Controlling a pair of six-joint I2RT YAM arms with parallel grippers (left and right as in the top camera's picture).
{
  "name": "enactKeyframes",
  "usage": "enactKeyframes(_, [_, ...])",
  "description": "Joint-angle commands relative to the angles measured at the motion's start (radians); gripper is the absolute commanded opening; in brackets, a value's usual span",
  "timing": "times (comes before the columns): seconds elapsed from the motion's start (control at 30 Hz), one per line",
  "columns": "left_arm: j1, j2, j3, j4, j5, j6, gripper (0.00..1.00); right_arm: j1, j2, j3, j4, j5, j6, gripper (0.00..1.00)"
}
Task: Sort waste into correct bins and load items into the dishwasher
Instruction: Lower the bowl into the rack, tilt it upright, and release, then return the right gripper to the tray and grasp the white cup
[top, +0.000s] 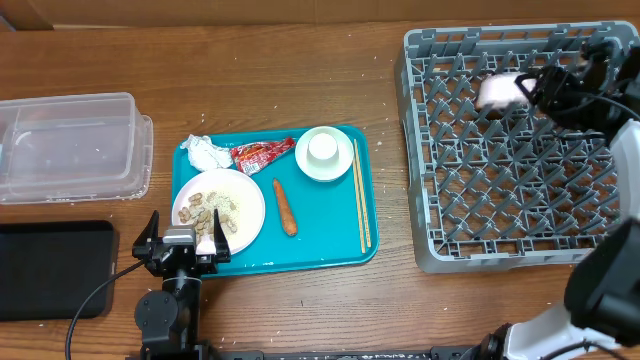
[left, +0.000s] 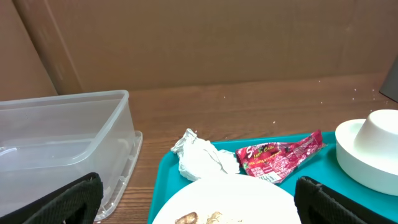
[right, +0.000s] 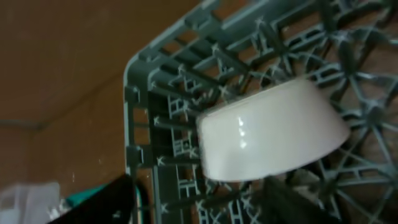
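Note:
The teal tray (top: 339, 229) holds a white plate (top: 243, 200) of beige food scraps (top: 212, 207), a crumpled napkin (top: 205, 152), a red wrapper (top: 262, 153), a carrot stick (top: 285, 207), a white bowl (top: 323, 166) with a cup (top: 322, 147) in it, and chopsticks (top: 360, 195). My left gripper (top: 185, 245) is open at the plate's near edge; in the left wrist view the plate (left: 224, 202) lies between its fingers (left: 199, 214). My right gripper (top: 527, 92) is open over the grey dish rack (top: 430, 150), beside a second white bowl (right: 273, 134) tilted on the pegs.
A clear plastic tub (top: 65, 145) stands at the far left, with a flat black tray (top: 55, 268) in front of it. The tub also shows in the left wrist view (left: 62, 143). A brown cardboard wall runs along the back.

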Motion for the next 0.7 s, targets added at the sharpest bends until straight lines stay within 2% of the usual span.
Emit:
enactKeyframes(0.0, [0.006,-0.01,-0.005,-0.001,-0.006,-0.003,1.0,0.0,-0.14,0.086,-0.04,0.145,-0.006,0.79])
enactKeyframes(0.07, [0.006,-0.01,-0.005,-0.001,-0.006,-0.003,1.0,0.0,-0.186,0.098,-0.071,0.145,-0.005,0.88])
enactKeyframes(0.2, [0.006,-0.01,-0.005,-0.001,-0.006,-0.003,1.0,0.002,-0.292,0.103,-0.124,0.124,0.073,0.92])
enactKeyframes(0.23, [0.006,-0.01,-0.005,-0.001,-0.006,-0.003,1.0,0.002,-0.314,0.103,-0.137,0.088,0.08,0.99])
enactKeyframes(0.37, [0.006,-0.01,-0.005,-0.001,-0.006,-0.003,1.0,0.004,-0.383,0.103,-0.196,-0.192,0.079,1.0])
enactKeyframes(0.47, [0.006,-0.01,-0.005,-0.001,-0.006,-0.003,1.0,0.047,-0.384,0.101,-0.201,-0.305,0.074,1.0])
enactKeyframes(0.6, [0.006,-0.01,-0.005,-0.001,-0.006,-0.003,1.0,0.157,-0.364,0.098,-0.212,-0.246,0.068,1.0])
enactKeyframes(0.67, [0.006,-0.01,-0.005,-0.001,-0.006,-0.003,1.0,0.299,-0.341,0.098,-0.231,-0.076,0.068,0.98])
